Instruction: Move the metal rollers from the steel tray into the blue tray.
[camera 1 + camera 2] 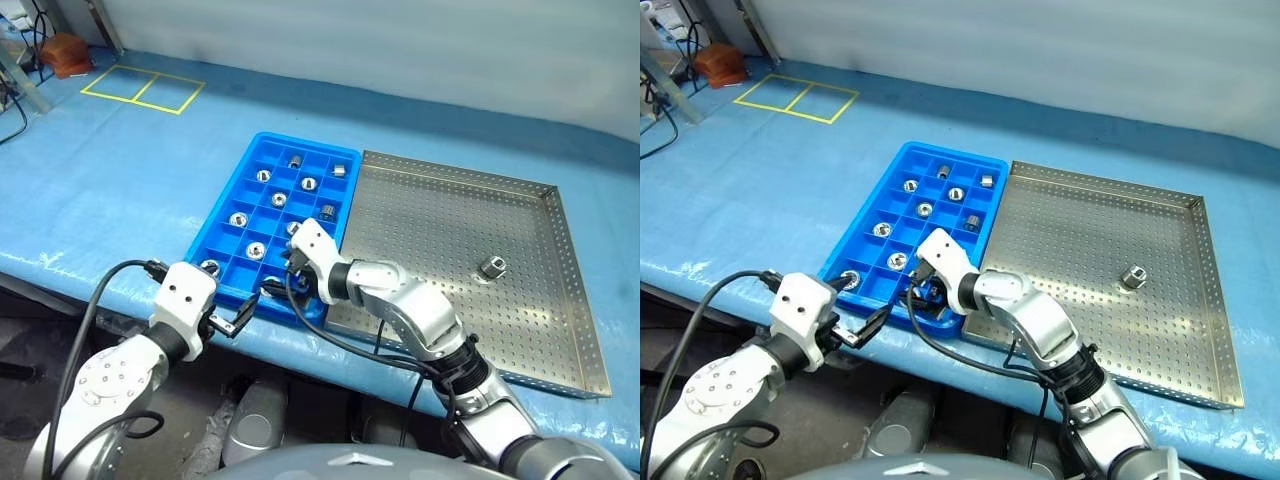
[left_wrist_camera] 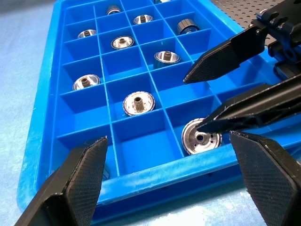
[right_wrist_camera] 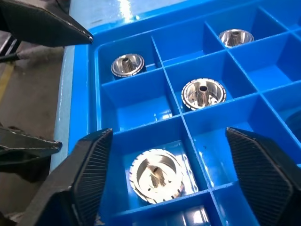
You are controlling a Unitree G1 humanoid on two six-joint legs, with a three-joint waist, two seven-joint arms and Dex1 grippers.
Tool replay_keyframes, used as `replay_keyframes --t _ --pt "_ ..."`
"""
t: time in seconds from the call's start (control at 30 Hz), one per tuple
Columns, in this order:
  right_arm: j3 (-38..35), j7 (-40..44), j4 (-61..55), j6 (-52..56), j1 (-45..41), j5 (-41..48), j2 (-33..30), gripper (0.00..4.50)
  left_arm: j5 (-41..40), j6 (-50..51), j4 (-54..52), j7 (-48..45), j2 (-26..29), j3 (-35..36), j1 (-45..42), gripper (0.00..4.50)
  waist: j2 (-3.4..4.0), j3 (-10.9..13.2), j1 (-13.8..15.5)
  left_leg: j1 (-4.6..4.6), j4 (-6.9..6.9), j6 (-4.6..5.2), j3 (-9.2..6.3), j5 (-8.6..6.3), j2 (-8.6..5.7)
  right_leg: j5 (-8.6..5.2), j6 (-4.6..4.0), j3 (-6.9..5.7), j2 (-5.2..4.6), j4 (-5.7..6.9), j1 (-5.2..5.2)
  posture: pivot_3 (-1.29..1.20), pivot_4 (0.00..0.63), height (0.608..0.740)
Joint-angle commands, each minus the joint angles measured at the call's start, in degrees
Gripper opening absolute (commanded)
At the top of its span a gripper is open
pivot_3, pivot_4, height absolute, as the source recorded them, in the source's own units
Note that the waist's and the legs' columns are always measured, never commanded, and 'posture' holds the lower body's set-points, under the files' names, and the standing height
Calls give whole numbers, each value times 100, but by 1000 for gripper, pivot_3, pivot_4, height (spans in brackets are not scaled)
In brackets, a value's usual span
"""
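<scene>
lifting the right gripper [image 3: 164,155] straight up is the care now: its fingers stand wide apart and empty over a roller [image 3: 156,175] lying flat in a near-edge compartment of the blue tray [image 1: 222,218], lower centre of frame. avoid brushing the dividers. one roller [image 1: 492,267] remains on the steel tray [image 1: 560,290], right of centre. the left gripper [image 2: 169,183] hangs wide open, holding nothing.

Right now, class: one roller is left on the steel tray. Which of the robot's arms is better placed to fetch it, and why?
Probably the right. The roller lies on the steel tray, on the right arm's side. The right gripper stands open over the blue tray beside it; the left gripper hangs off that tray's near rim, further away.
</scene>
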Motion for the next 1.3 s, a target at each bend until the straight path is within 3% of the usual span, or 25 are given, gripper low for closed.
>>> replay_keyframes --t 0.03,0.23,0.4,0.63,1.0,1.3 --pt "-770 -335 -616 -148 -15 243 219 4273 -104 -191 10 -54 -72 -201 -245 4500 0 0 27 -1 0 0 0 0 0 0 0 0 0 0 0 438 150 740" --pt "-1833 -1603 -753 56 -14 -392 55 4273 -246 -613 483 -230 -413 -740 -945 4500 0 -2 67 0 7 -3 2 -1 0 0 1 -2 0 -4 3 371 150 740" --pt "-2460 -2338 -568 376 242 -838 -186 4273 -44 -1133 1576 -396 -646 -1188 -2002 4500 1 -2 45 -3 4 -3 2 1 0 1 0 -2 1 -3 2 317 150 740" --pt "-2811 -2666 -654 651 614 -975 -198 4273 128 -1646 2981 -1036 -821 -1847 -3267 4500 1 -2 -322 -9 6 0 4 1 0 5 5 3 4 -10 6 238 150 740" --pt "-3146 -3021 -443 528 894 -1113 -21 4273 228 -2213 4162 -2026 -900 -2461 -3653 4500 1 -2 -1017 5 8 12 3 5 1 5 5 8 4 8 13 200 150 740" --pt "-3197 -3064 -54 344 907 -1110 142 4273 206 -2244 4925 -2207 -1285 -2406 -3597 4500 6 -5 -1129 13 13 18 3 9 -2 7 8 13 5 11 23 205 150 740"
